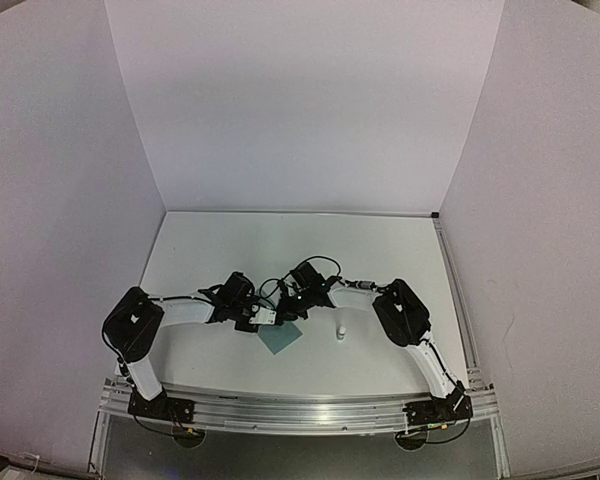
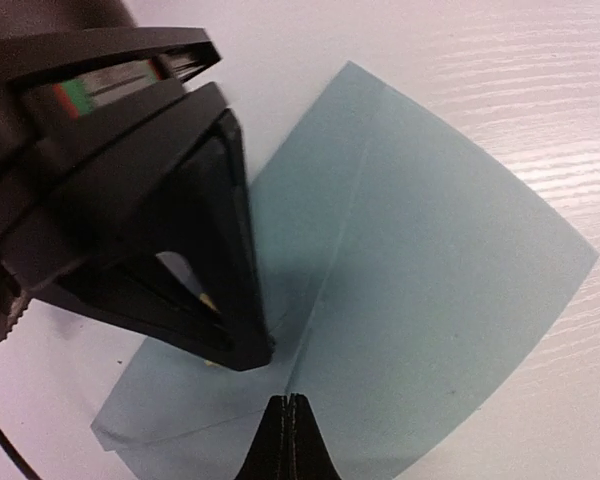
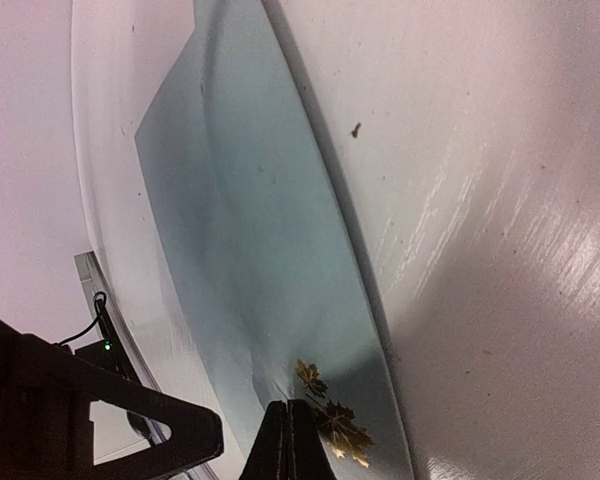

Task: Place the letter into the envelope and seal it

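The teal envelope (image 1: pixel 280 339) lies at the middle of the table, bowed and partly raised off the surface. In the left wrist view the envelope (image 2: pixel 430 260) fills the frame, and a fold line runs straight into my left gripper (image 2: pixel 292 400), whose jaws are closed on the paper. In the right wrist view my right gripper (image 3: pixel 290 408) is shut on the envelope (image 3: pixel 250 230) beside a gold leaf print (image 3: pixel 338 425). Both grippers meet over the envelope's far edge, the left gripper (image 1: pixel 263 318) next to the right gripper (image 1: pixel 290 306). The tan letter does not show in any view.
A tiny white bottle (image 1: pixel 340 331) stands just right of the envelope. White walls enclose the table at the back and both sides. The right gripper's black body (image 2: pixel 170 240) looms close in the left wrist view. A metal rail (image 1: pixel 300 410) runs along the near edge.
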Motion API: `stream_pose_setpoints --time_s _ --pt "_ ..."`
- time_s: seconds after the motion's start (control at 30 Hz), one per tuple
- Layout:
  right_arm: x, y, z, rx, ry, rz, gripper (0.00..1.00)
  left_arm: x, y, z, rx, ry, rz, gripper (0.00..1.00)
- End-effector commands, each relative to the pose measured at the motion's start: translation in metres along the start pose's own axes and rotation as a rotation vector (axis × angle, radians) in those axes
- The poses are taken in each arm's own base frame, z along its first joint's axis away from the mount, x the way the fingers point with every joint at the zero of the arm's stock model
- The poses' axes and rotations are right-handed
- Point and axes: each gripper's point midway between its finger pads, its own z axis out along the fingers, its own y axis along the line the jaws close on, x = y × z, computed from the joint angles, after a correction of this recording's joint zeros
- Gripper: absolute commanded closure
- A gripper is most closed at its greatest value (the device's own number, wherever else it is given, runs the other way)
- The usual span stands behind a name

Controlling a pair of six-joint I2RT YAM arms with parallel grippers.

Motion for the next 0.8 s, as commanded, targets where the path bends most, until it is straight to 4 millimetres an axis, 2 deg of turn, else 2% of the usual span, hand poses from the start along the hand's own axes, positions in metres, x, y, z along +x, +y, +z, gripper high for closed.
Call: stream_pose_setpoints --time_s 0.0,0.13,0.27,0.33,0.4,0.5,0.57,0.77 --pt "0.018 -0.063 0.008 0.212 0.012 0.084 1.00 -0.003 0.033 0.004 -0.099 0.006 -0.037 1.00" --pt "0.018 -0.063 0.008 0.212 0.011 0.081 1.00 0.007 0.038 0.015 -0.101 0.054 -0.038 1.00" --pt "0.017 -0.062 0.008 0.212 0.010 0.080 1.00 0.022 0.030 0.032 -0.074 0.119 -0.028 1.00" --pt "0.017 -0.062 0.008 0.214 0.008 0.080 1.00 0.030 0.016 0.035 -0.034 0.148 -0.026 1.00" --pt "0.016 -0.063 0.008 0.217 0.006 0.084 1.00 0.038 -0.006 0.032 0.012 0.157 0.021 1.00" --pt "0.015 -0.063 0.009 0.218 0.003 0.093 1.00 0.035 -0.036 0.023 0.052 0.102 0.108 1.00" --pt "0.015 -0.063 0.011 0.217 0.004 0.096 1.00 0.035 -0.045 0.023 0.071 0.096 0.117 1.00" --pt "0.017 -0.065 0.010 0.215 0.010 0.103 1.00 0.039 -0.025 0.041 0.038 0.163 0.052 1.00"
